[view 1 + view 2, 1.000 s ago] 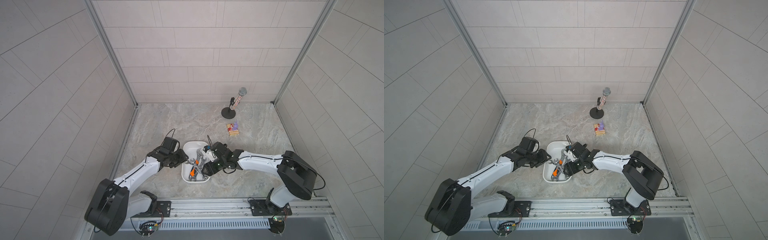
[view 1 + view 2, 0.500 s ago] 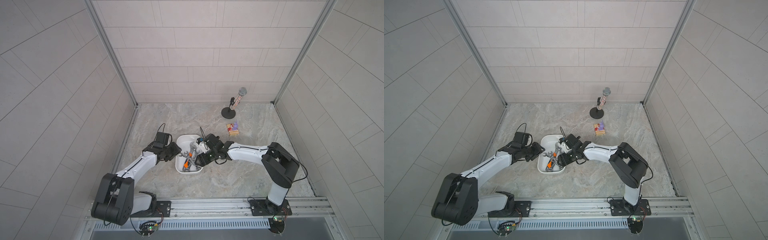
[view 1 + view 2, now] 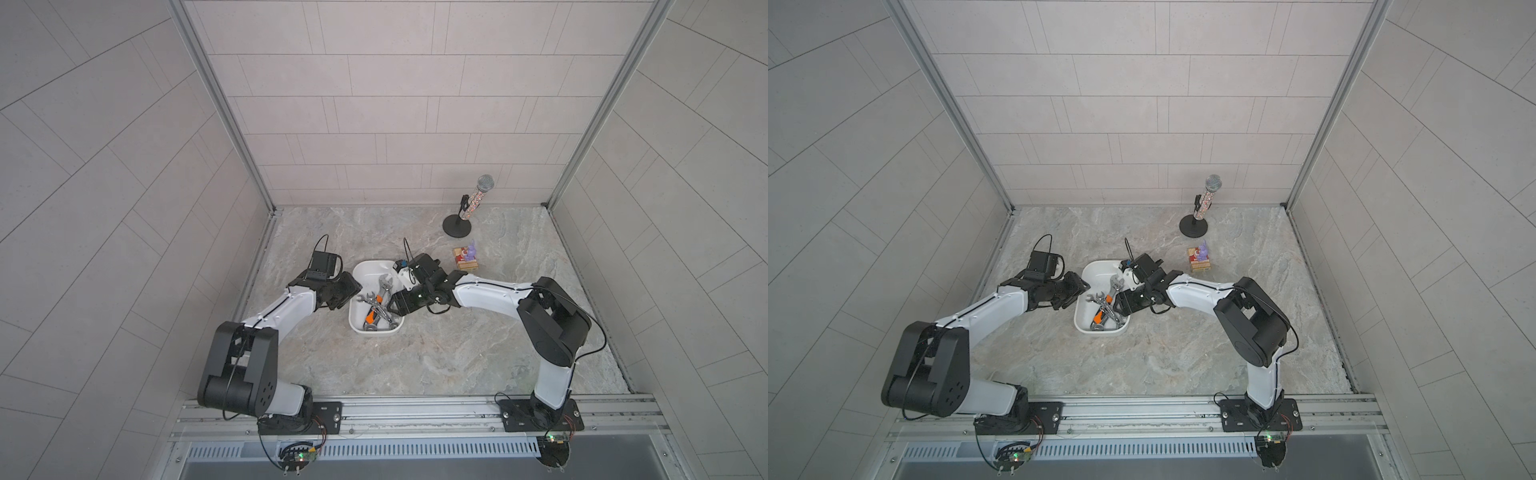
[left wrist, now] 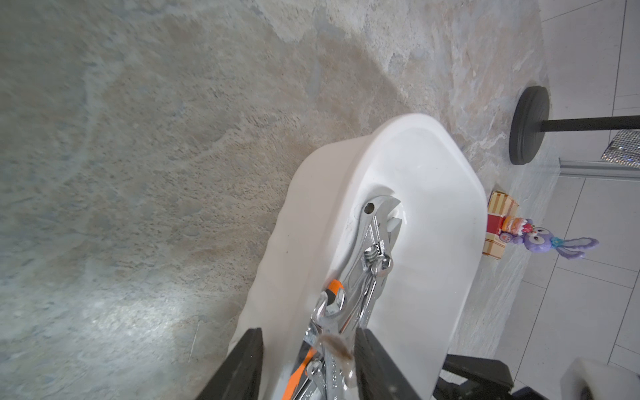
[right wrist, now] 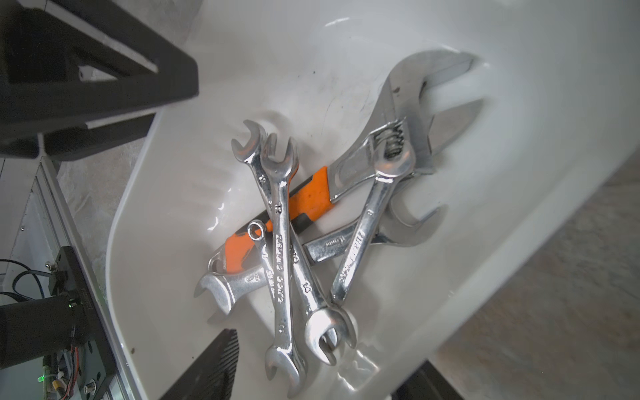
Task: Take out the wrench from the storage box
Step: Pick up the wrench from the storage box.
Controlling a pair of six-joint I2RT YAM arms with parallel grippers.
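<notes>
The storage box (image 3: 360, 272), a shallow white tub, lies mid-floor and holds a pile of wrenches. The biggest is an adjustable wrench (image 5: 408, 104) with an orange handle (image 3: 371, 319). Several chrome spanners (image 5: 282, 242) lie crossed over it. My left gripper (image 3: 348, 293) is open at the box's left rim. In the left wrist view its fingers (image 4: 242, 367) straddle that wall, one outside and one inside. My right gripper (image 3: 395, 309) is open at the right rim. One of its fingers (image 5: 207, 367) is inside the box and the other outside the wall.
A microphone on a black round-based stand (image 3: 457, 227) stands at the back right. A small purple bunny toy on a striped box (image 3: 466, 258) sits just beyond my right wrist. Tiled walls close three sides and a metal rail (image 3: 415, 409) runs along the front.
The box has slid away from the front rail toward the back, with both grippers moving along at its rims. The left jaws have spread apart from a tighter hold.
</notes>
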